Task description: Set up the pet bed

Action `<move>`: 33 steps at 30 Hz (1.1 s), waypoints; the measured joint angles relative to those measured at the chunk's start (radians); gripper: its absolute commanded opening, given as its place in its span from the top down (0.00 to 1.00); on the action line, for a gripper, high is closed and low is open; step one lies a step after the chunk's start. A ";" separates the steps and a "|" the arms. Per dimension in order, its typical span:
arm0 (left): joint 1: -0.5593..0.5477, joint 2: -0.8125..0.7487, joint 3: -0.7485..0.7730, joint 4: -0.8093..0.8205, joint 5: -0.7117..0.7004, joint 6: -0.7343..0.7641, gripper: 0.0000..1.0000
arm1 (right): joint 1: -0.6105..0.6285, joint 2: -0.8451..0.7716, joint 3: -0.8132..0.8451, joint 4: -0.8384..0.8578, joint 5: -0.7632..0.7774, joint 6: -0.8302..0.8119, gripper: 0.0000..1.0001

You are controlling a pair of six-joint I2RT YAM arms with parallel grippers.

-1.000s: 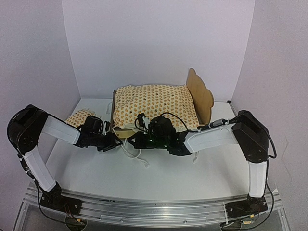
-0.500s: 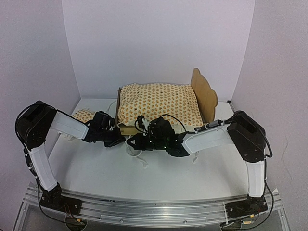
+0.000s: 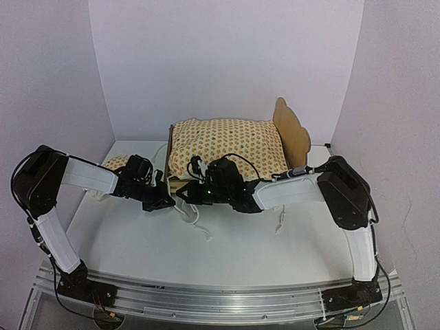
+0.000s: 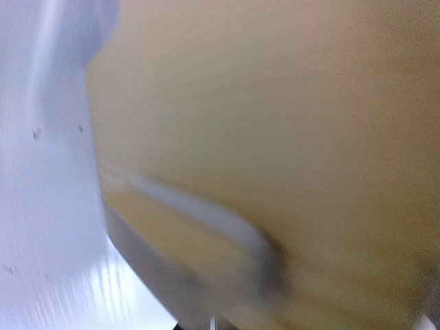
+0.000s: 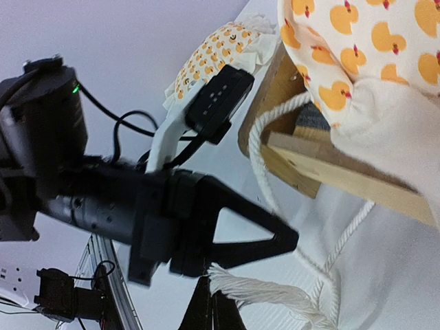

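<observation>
The left gripper (image 3: 165,203) is closed, its black triangular fingers (image 5: 240,237) drawn together with their tips just beside the near left corner of the pet bed (image 3: 177,184). Whether anything sits between them cannot be told. The right gripper (image 3: 184,194) is closed too, and in its wrist view a white cord (image 5: 268,294) runs out from right at its fingertips (image 5: 208,302), so it seems to be pinching that cord. The pet bed stands at the back middle of the table (image 3: 240,251), scalloped headboard (image 3: 292,134) to the right, with the duck-print cushion (image 3: 227,144) lying on it. The ruffled pillow (image 3: 113,163) lies left of the frame, partly hidden behind the left arm.

The left wrist view is badly blurred: plywood (image 4: 275,103) fills most of it (a pale streak crosses the wood), and its own fingers do not show. The low footboard shows from above, at the left end of the bed.
</observation>
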 measured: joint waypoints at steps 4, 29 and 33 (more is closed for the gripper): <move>0.002 -0.073 0.016 -0.102 0.073 0.080 1.00 | -0.007 0.046 0.103 -0.078 0.003 -0.015 1.00; 0.060 -0.192 0.067 -0.275 0.262 0.268 1.00 | -0.002 0.313 0.408 -0.360 -0.114 -0.075 0.48; 0.060 -0.192 0.067 -0.259 0.267 0.268 1.00 | -0.001 0.245 0.330 -0.379 -0.080 -0.069 0.51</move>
